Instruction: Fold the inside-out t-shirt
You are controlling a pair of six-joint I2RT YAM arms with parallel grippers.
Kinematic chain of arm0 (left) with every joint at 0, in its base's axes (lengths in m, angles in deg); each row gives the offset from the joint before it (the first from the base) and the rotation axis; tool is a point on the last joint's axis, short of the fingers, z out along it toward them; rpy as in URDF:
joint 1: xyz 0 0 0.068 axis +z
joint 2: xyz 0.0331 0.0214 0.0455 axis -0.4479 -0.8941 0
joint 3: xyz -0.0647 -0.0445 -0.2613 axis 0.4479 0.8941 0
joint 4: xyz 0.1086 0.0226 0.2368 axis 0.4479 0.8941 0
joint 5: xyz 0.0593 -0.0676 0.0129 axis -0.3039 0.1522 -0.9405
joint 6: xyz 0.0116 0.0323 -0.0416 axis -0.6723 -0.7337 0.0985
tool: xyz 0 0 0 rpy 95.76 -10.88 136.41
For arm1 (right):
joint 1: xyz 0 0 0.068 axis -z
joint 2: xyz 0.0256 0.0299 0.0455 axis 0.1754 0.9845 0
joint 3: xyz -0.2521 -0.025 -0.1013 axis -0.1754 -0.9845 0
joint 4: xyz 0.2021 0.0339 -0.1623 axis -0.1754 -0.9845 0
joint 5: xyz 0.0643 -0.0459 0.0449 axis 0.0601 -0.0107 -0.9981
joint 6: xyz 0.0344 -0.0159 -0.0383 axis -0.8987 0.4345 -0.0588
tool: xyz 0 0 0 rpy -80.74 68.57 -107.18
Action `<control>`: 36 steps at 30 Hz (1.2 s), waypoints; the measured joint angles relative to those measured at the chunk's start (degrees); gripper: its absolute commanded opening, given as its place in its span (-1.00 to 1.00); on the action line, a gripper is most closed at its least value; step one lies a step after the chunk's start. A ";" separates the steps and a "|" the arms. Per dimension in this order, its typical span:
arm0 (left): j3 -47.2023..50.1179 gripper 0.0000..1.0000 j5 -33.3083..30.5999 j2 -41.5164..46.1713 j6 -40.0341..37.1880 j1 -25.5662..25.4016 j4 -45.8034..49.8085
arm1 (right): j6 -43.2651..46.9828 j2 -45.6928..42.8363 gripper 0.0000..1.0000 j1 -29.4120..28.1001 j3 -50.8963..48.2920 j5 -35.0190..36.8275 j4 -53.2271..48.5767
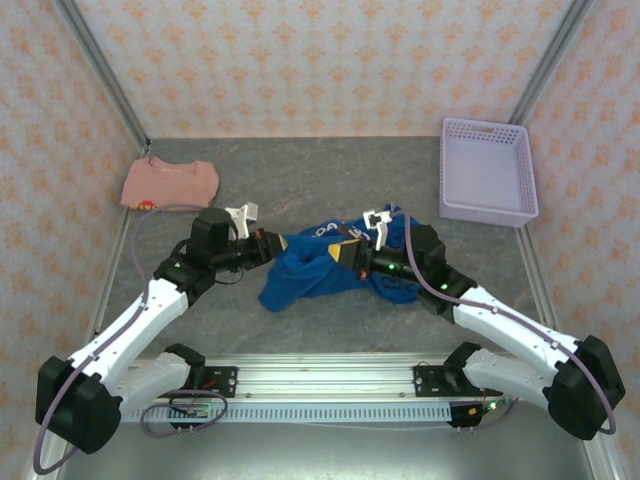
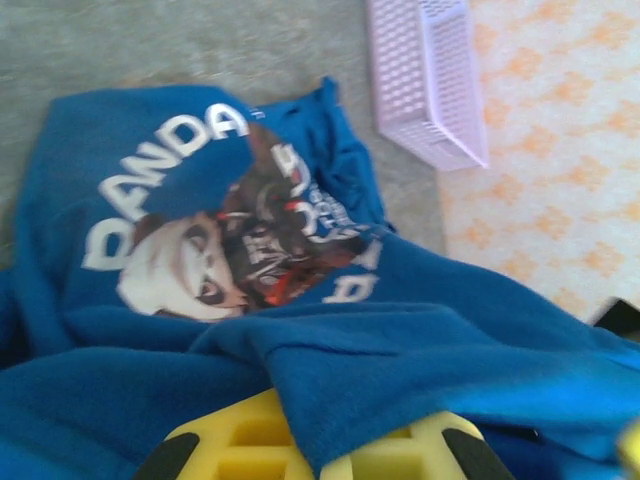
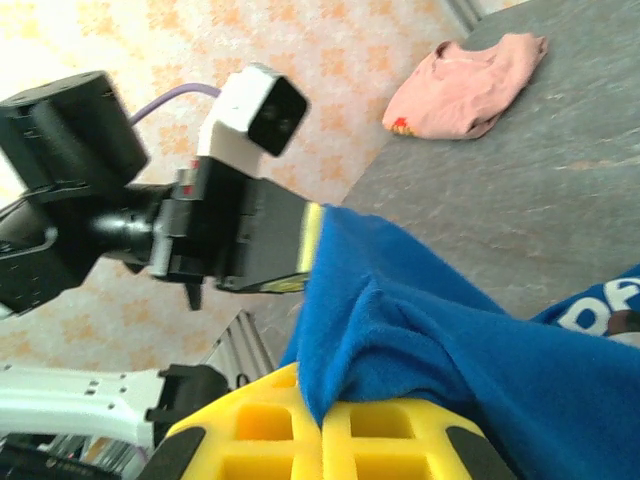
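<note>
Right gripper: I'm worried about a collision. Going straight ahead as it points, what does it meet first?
Beyond the blue t-shirt it pinches, probably the left gripper, facing it close ahead; depth is unclear.

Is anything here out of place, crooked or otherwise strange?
The blue t-shirt is crumpled in a heap between the left gripper and right gripper, both pinching its cloth. Its print reads the right way round, so that part is not inside-out.
</note>
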State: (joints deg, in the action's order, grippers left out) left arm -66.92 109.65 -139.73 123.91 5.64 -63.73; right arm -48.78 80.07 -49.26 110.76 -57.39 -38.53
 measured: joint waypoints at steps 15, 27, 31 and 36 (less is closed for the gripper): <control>-7.58 -0.16 -17.46 1.44 -15.82 -14.23 15.93 | 4.85 1.55 -1.00 0.00 1.03 -4.85 -5.35; -10.88 -0.58 -9.38 -16.24 -14.49 -16.52 13.66 | 3.45 1.60 -1.00 0.00 0.28 -5.05 -3.32; -10.01 -1.00 -6.43 -17.14 -12.50 -15.34 10.32 | 4.28 -0.79 -1.00 0.00 -1.77 -3.23 -5.09; -1.44 -1.00 0.83 -3.13 -7.39 -9.86 -3.78 | 6.69 -6.12 -0.96 0.00 -3.63 4.81 -12.24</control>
State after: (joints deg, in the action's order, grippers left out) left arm -68.36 110.48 -142.86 116.53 -4.22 -67.52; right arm -42.09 73.95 -49.26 107.13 -52.58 -50.77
